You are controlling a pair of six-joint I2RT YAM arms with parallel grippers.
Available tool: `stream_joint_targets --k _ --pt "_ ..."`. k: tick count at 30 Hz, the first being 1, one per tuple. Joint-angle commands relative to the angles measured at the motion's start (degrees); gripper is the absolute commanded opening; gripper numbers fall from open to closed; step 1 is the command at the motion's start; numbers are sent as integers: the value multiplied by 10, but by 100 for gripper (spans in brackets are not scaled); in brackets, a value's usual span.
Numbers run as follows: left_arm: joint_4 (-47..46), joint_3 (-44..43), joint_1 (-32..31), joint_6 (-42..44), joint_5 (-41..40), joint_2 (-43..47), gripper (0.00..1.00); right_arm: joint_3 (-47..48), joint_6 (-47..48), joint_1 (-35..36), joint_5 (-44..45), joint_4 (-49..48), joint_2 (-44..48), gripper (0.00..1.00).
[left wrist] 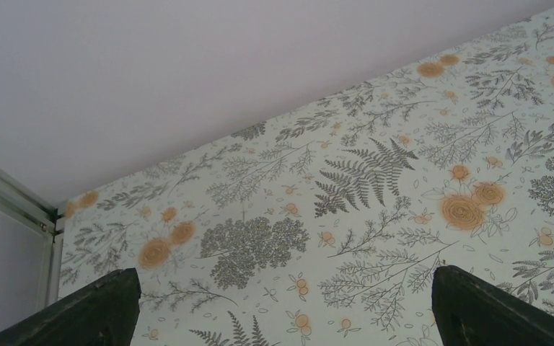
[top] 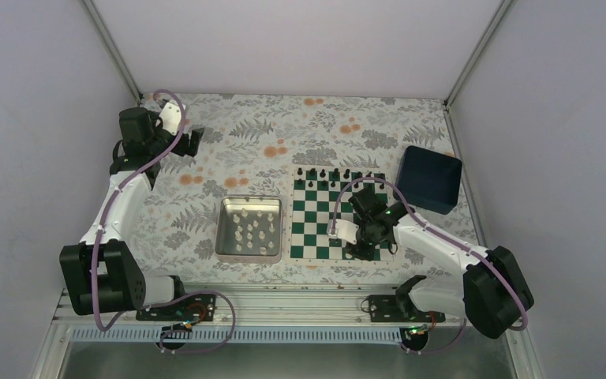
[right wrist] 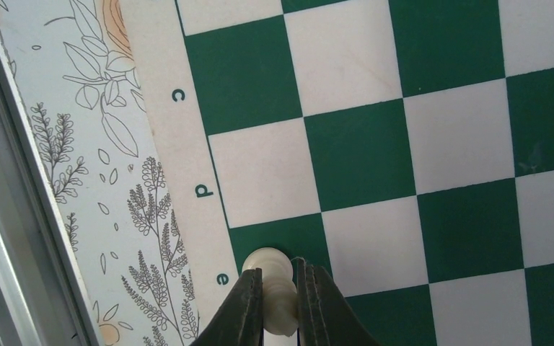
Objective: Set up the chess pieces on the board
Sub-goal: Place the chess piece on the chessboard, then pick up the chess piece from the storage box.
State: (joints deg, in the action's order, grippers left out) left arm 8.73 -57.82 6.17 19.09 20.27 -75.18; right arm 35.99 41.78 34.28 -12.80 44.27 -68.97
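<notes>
Floral tabletop (top: 229,150); R gripper (right wrist: 280,277) grips cream piece (right wrist: 268,258) at board (right wrist: 361,166) edge.

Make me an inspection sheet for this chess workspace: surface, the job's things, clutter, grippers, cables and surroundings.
Surface: table cover with fern and flower print.
Job's things: board right of centre; black pieces lined along its far edge; white pieces in the silver tray to its left.
Clutter: dark blue box at the board's far right corner.
Grippers: left gripper open, empty, above bare table cover; right gripper shut on one white piece over the green edge square by letter e.
Cables: purple cables run along both arms; the right one loops above the board.
Surroundings: plain pale walls, metal frame posts, rail at the near edge.
</notes>
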Motion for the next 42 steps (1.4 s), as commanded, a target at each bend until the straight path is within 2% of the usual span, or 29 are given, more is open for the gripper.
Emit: stream_joint_targets --k 1,4,13,16,22,27,30,36,42 --pt "-2 -11 2 8 0 -1 100 -7 8 -6 4 -11 1 4" --pt "-2 -11 2 9 1 -1 100 -7 11 -6 5 -8 -1 6" --pt "-1 -12 2 14 9 -6 100 15 9 -6 5 19 17 30" --pt "-1 -11 3 14 12 -6 100 44 11 -6 1 46 26 39" --pt "2 -18 2 13 23 -4 100 146 18 -5 -10 75 5 49" --pt "5 -19 2 13 24 -8 100 279 10 18 -41 66 -82 55" --pt "5 -18 2 12 27 -6 100 350 3 55 -49 45 -143 56" --pt "5 -16 2 10 20 3 100 468 -7 132 -15 -5 -294 53" --pt "3 -12 2 10 19 10 100 573 -7 166 -18 -17 -408 50"
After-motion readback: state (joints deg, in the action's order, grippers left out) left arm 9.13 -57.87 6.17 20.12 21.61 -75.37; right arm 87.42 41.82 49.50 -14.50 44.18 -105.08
